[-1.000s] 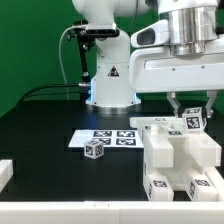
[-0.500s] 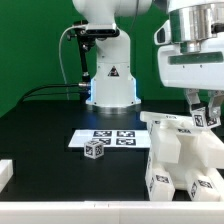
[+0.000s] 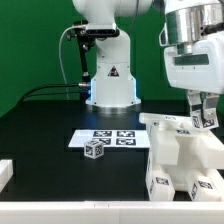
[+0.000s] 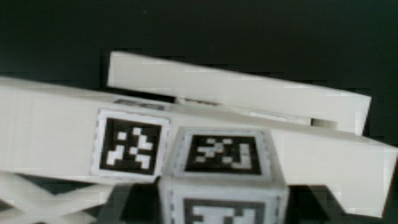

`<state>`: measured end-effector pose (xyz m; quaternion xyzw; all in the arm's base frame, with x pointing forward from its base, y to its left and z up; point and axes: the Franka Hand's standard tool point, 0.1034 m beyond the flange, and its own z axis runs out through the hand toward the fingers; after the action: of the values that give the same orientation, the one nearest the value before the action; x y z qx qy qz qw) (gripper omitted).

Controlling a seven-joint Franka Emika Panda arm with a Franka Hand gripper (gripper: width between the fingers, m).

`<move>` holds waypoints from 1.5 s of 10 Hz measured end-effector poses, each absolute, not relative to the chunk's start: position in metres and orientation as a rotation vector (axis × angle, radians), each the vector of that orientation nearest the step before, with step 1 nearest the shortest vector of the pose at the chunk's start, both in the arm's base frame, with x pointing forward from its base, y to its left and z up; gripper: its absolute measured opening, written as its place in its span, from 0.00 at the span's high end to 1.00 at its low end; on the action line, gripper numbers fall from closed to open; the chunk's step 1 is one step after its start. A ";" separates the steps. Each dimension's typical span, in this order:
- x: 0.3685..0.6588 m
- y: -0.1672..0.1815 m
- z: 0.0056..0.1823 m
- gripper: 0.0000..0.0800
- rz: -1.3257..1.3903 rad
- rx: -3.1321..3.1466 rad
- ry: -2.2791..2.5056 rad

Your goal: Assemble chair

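The chair (image 3: pixel 180 158) is a chunky white structure of tagged slabs and blocks at the exterior view's right front. My gripper (image 3: pixel 203 117) hangs just above its far right top. It is shut on a small white tagged cube (image 3: pixel 207 116), held right over the structure's top slab. In the wrist view the cube (image 4: pixel 224 196) sits between my dark fingers (image 4: pixel 128 200), with the tagged top slab (image 4: pixel 178 140) and a long white bar (image 4: pixel 231 85) behind it. Whether the cube touches the slab cannot be told. Another small tagged cube (image 3: pixel 95 149) lies loose on the table.
The marker board (image 3: pixel 112 137) lies flat on the black table in front of the robot base (image 3: pixel 110 75). A white part (image 3: pixel 5 172) shows at the exterior view's left edge. A white rim runs along the table's front.
My gripper has moved slightly toward the exterior view's right with the cube, staying over the structure's far right top. It has barely moved in the last half second.
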<state>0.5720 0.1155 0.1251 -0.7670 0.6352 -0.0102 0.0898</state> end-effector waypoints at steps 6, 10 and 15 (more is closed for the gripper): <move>0.574 0.099 0.124 0.65 -0.051 -2.348 1.814; 0.572 0.100 0.124 0.27 -0.024 -2.489 1.651; 0.577 0.103 0.128 0.19 -0.041 -2.881 0.876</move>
<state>0.5773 0.1033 0.1276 -0.9547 0.2901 -0.0137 0.0649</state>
